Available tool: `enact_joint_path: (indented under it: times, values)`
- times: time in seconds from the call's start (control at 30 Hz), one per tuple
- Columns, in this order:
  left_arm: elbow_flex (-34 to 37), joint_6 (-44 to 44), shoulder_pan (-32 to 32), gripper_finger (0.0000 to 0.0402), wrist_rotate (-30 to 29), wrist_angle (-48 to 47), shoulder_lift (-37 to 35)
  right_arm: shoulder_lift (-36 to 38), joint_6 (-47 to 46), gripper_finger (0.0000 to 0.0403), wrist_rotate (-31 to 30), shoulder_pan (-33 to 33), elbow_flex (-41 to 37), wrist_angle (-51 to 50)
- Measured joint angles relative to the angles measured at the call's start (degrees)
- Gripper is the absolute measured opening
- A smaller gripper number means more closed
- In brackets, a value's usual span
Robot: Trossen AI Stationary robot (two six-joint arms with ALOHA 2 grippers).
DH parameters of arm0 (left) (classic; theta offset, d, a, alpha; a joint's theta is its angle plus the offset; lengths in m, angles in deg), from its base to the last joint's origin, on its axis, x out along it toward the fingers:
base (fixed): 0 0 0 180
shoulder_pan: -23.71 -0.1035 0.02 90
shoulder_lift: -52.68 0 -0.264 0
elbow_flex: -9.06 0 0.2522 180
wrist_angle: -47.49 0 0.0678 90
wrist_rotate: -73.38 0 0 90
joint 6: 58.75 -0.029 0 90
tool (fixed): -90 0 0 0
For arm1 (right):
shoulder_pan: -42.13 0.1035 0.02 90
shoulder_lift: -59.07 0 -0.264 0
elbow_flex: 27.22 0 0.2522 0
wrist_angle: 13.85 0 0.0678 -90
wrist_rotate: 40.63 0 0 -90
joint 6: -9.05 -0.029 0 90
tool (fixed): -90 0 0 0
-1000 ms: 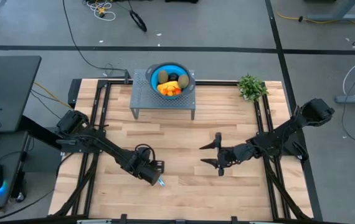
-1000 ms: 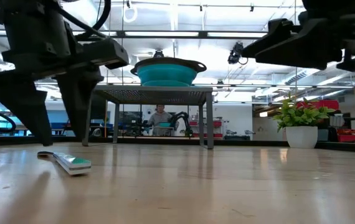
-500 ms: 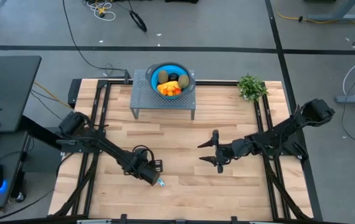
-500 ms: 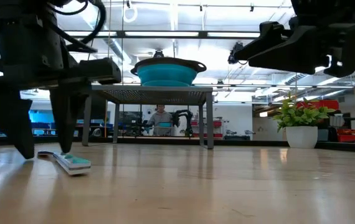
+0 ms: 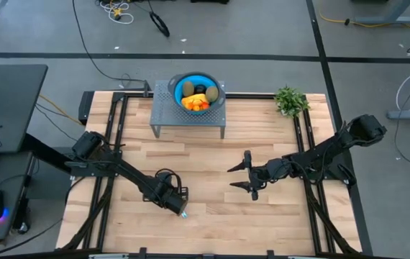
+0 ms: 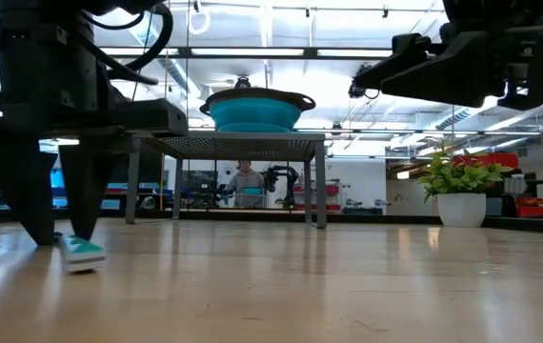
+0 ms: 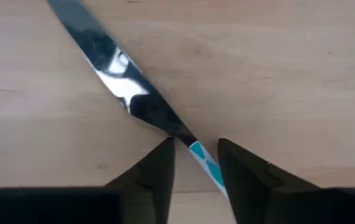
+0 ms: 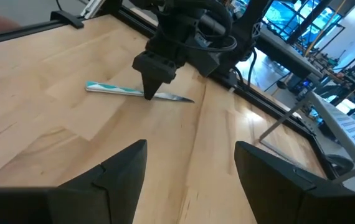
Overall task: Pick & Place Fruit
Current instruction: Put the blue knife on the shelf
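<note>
The fruit (image 5: 196, 97) lies in a teal bowl (image 5: 178, 81) on a perforated metal stand at the table's far side: a yellow-orange piece, two brownish-green ovals, a dark ball. The low view shows only the bowl (image 6: 256, 107). My left gripper (image 5: 181, 205) is open, down at the table's near middle, fingers on either side of a silver knife with a teal handle (image 7: 203, 163). My right gripper (image 5: 239, 178) hangs open above the table's middle, touching nothing. My left gripper comes from above, pointing down, its fingers standing across the knife where the blade meets the teal handle (image 7: 180, 134). One fingertip (image 7: 164, 152) lies close against the knife's side; whether it touches, I cannot tell. The knife lies flat on the table.
The metal stand (image 5: 163, 114) stands on legs at the far edge. A small green plant in a white pot (image 5: 290, 101) sits at the far right corner. Black frame rails run along both sides. A person (image 6: 244, 178) sits far behind the table.
My left gripper has come down to the table over the knife and shifted slightly toward the left edge. In the low view the knife's teal handle end has swung, now showing shorter and partly behind the fingers. My right gripper has drifted a little toward the left.
</note>
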Motion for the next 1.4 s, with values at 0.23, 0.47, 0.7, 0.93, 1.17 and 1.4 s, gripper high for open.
enact_joint_path:
  times: [0.23, 0.47, 0.7, 0.93, 1.17, 1.4]
  values:
    - [0.0, -2.9, -0.1, 0.0055, 1.0, -1.2, 0.0, 0.0, -2.6, 0.0254, 0.0, 0.0, 0.0, -1.1]
    - [-0.1, -6.1, -0.8, 0.0032, 1.7, -2.8, 0.0, 0.0, -5.5, 0.0254, 0.1, 0.1, 0.0, -3.3]
    - [0.0, -11.6, -2.5, 0.0057, 3.1, -3.2, -0.4, 0.0, -6.6, 0.0254, 0.1, 0.1, 0.0, -4.3]
    - [0.2, -15.1, -4.0, 0.0019, 1.9, -4.7, -3.3, 0.0, -6.6, 0.0254, 0.1, 0.1, 0.0, -4.7]
    - [0.2, -16.1, -5.7, 0.0045, 1.5, -7.1, -8.6, 0.0, -7.0, 0.0254, 0.1, 0.1, 0.0, -5.1]
    - [0.1, -16.7, -7.5, 0.0022, -2.7, -10.9, -15.7, 0.0, -6.9, 0.0254, 0.0, 0.1, 0.0, -5.2]
